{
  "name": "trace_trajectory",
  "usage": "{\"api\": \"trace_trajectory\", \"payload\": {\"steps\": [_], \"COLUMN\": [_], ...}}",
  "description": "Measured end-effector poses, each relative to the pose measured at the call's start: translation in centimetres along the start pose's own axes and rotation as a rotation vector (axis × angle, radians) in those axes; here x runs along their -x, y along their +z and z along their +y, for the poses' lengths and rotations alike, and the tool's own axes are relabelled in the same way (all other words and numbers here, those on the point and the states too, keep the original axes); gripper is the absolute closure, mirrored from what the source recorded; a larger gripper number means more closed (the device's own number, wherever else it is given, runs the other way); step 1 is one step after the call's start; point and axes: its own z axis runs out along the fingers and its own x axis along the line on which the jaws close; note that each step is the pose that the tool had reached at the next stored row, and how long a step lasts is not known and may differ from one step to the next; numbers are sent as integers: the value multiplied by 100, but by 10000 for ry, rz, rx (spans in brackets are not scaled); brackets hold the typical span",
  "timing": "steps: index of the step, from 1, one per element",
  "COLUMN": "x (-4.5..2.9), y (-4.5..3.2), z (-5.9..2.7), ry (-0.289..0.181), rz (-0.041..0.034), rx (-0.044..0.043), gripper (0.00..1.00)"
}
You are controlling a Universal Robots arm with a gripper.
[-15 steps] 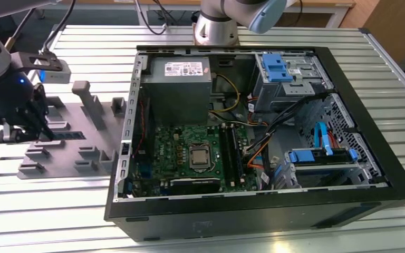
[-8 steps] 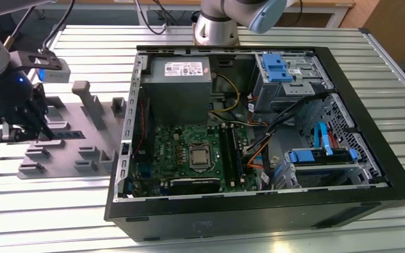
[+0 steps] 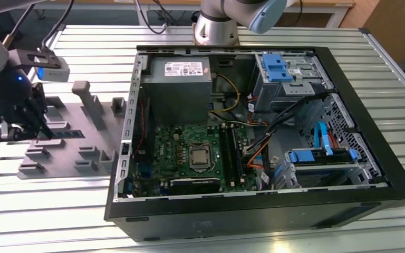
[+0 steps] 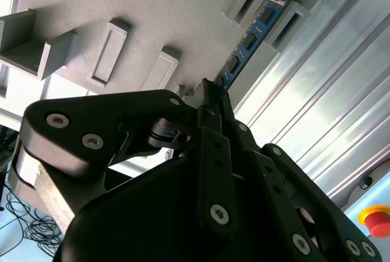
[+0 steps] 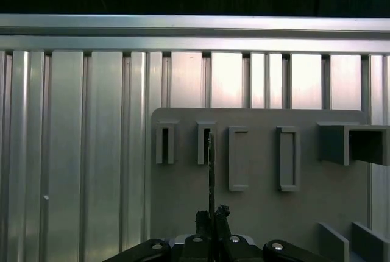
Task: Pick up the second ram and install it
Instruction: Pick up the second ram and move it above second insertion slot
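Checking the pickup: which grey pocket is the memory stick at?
The short grey plastic pocket beside the long ones: the thin blue-green memory stick overlaps its edge alone.

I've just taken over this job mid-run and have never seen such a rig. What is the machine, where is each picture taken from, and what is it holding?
It is one robot arm ending in a claw. The exterior view looks down on a slatted metal table. On it is an open computer case, its green board showing, and a grey tray at that view's left. Both wrist views ride on the arm and look along the claw. In the second wrist view the claw is pinched on one end of the second ram, a thin blue stick with black chips. Its far end sits between two tray posts.
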Motion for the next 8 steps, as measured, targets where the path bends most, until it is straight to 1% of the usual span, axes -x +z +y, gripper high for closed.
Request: {"api": "trace_trajectory", "payload": {"steps": [8], "x": [0], "y": [-33], "z": [0], "ry": [0], "rz": [0], "rx": [0], "gripper": [86]}}
